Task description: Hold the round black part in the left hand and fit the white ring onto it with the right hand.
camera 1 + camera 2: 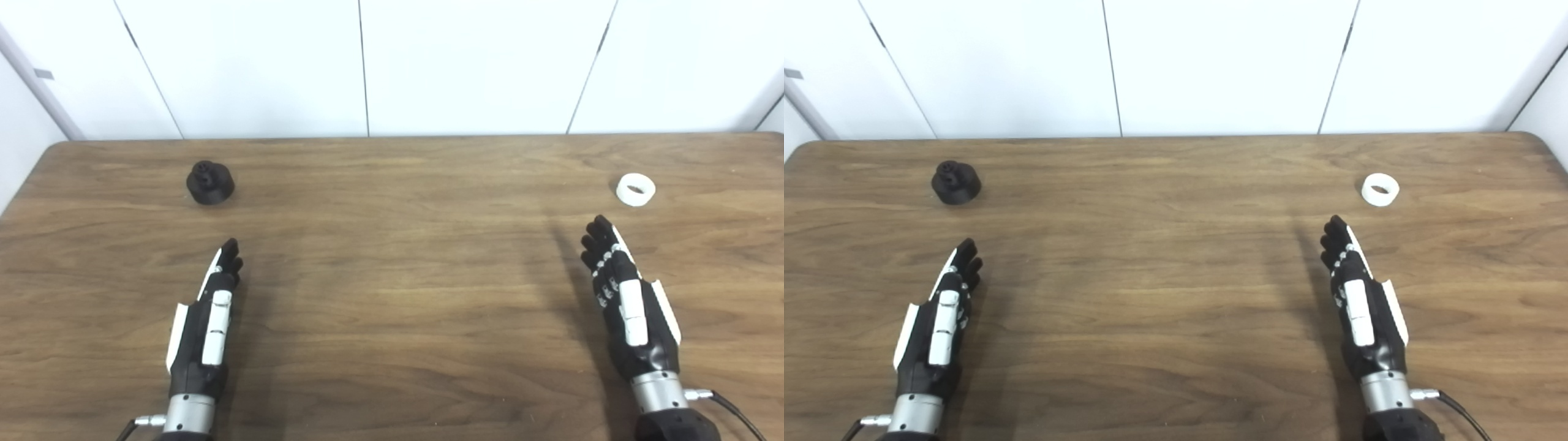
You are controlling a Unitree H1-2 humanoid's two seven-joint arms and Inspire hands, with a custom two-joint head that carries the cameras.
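Note:
The round black part stands on the wooden table at the far left, a small knob on its top. A white ring lies flat at the far right. My left hand hovers over the near left of the table, fingers straight and pointing toward the black part, well short of it. My right hand is at the near right, edge-on, fingertips a short way below the ring. Both hands are open and hold nothing.
White wall panels rise behind the table's far edge. The table's rounded left corner shows at the back. Bare wood lies between my two hands.

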